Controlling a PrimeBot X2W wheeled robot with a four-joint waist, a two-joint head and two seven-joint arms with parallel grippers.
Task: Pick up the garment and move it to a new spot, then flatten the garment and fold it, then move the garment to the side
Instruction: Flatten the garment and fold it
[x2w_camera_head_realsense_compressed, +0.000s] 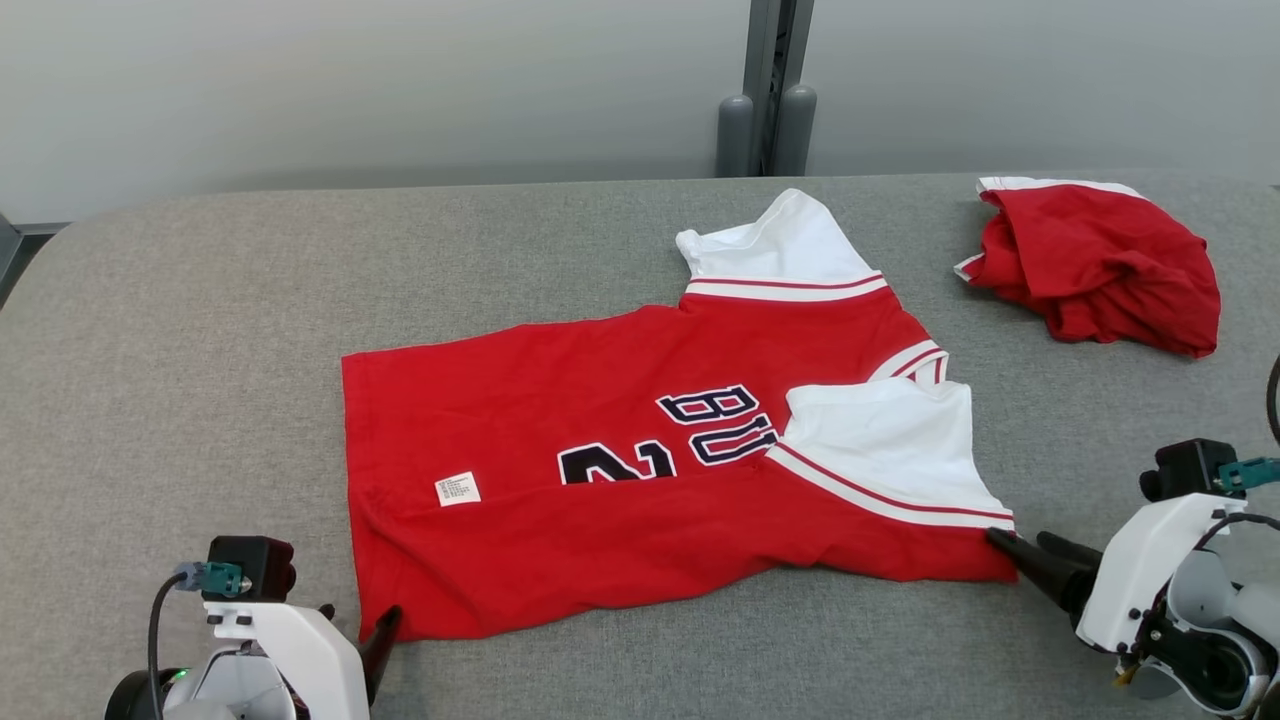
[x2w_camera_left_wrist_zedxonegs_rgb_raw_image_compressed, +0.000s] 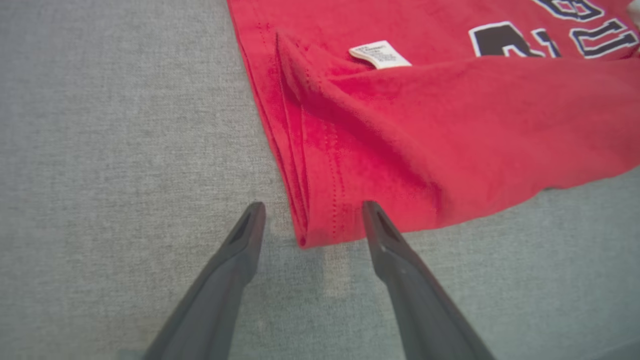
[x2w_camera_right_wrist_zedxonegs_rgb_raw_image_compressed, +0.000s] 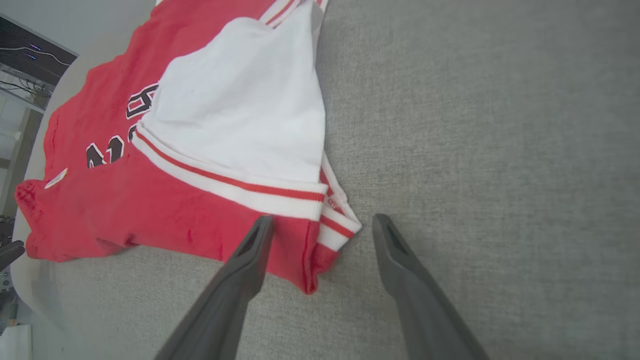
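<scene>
The garment (x2w_camera_head_realsense_compressed: 600, 470) is a red jersey with white sleeves and dark lettering, spread on the grey table with its near long edge folded over the lettering. My left gripper (x2w_camera_head_realsense_compressed: 385, 625) is open at the jersey's near left corner (x2w_camera_left_wrist_zedxonegs_rgb_raw_image_compressed: 325, 225), which lies between its two fingers. At the near right corner (x2w_camera_right_wrist_zedxonegs_rgb_raw_image_compressed: 325, 245), by the striped sleeve cuff, my right gripper (x2w_camera_head_realsense_compressed: 1020, 550) stands open too, and that corner sits between its fingers. A small white label (x2w_camera_left_wrist_zedxonegs_rgb_raw_image_compressed: 380, 54) shows on the red cloth.
A second red and white garment (x2w_camera_head_realsense_compressed: 1095, 265) lies crumpled at the table's far right. The grey fabric table (x2w_camera_head_realsense_compressed: 200, 350) has bare room to the left. A grey post (x2w_camera_head_realsense_compressed: 768, 120) stands behind the far edge.
</scene>
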